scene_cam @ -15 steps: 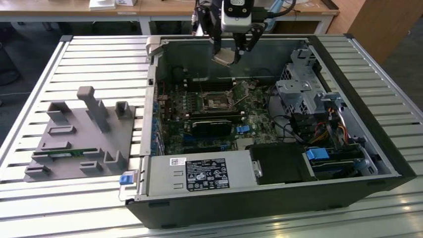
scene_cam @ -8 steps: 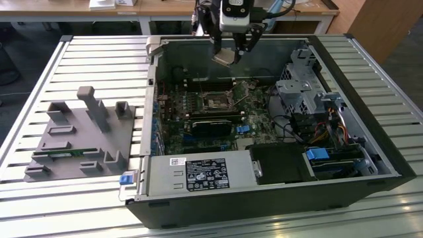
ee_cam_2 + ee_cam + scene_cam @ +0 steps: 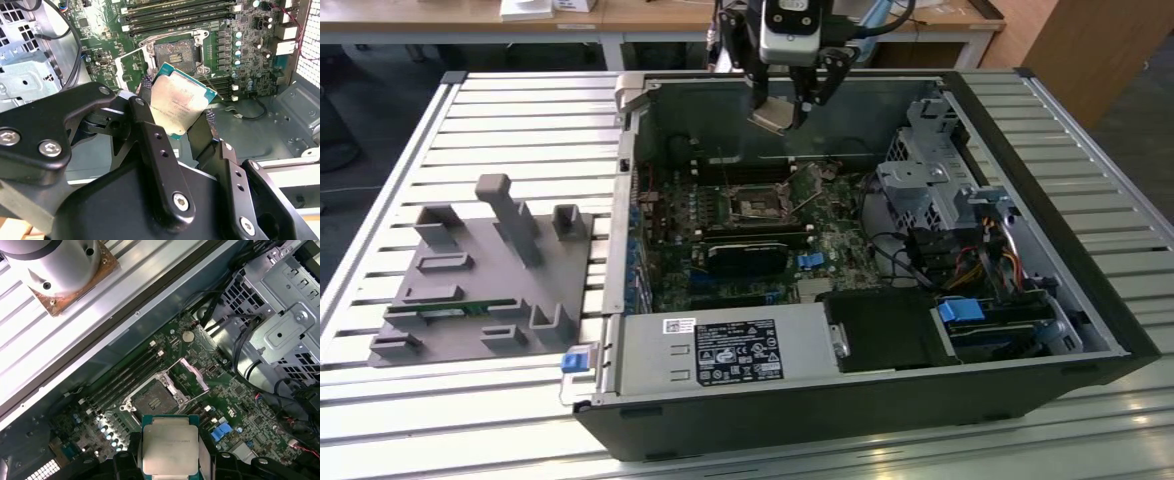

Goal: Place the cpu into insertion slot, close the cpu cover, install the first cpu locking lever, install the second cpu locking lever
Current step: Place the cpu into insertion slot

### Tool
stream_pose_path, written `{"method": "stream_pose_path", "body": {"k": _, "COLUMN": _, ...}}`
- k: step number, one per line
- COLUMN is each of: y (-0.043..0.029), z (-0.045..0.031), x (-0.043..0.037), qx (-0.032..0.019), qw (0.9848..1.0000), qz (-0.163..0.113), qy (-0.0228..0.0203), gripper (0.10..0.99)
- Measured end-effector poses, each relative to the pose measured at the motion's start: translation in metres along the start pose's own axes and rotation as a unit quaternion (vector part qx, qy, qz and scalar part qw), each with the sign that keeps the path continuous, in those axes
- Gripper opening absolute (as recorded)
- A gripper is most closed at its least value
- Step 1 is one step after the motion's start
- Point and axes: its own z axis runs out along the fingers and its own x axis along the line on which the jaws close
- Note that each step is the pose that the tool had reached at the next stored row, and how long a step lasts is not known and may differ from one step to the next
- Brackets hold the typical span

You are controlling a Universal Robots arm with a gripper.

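Inside open case (image 3: 1067, 240), with drive cage (image 3: 927, 170) and cables (image 3: 901, 245) off to one side of gripper (image 3: 781, 105). Pinched in gripper by two opposite edges, tilted: cpu (image 3: 180, 100). Below gripper, well apart, in plain sight past cpu: slot (image 3: 172, 50) on board (image 3: 235, 390), open, with cover (image 3: 194, 374) swung up beside it

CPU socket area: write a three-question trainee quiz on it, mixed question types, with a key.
1. True or false: the square black insertion slot with the silvery rim is empty.
2. Pick one: the thin silvery frame-shaped cpu cover is A) raised open, B) shut over the slot, C) held in the fingers.
3. Fill in: the black gripper is shut on the flat square silver-grey ____.
Key: 1 true; 2 A; 3 cpu.
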Motion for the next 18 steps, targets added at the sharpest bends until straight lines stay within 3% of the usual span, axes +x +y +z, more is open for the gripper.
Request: {"method": "stream_pose_path", "body": {"k": 18, "y": 0.0, "z": 0.0001, "x": 0.0, "qx": -0.0008, "qw": 0.9992, "qz": 0.04, "qy": -0.0035, "gripper": 0.537}}
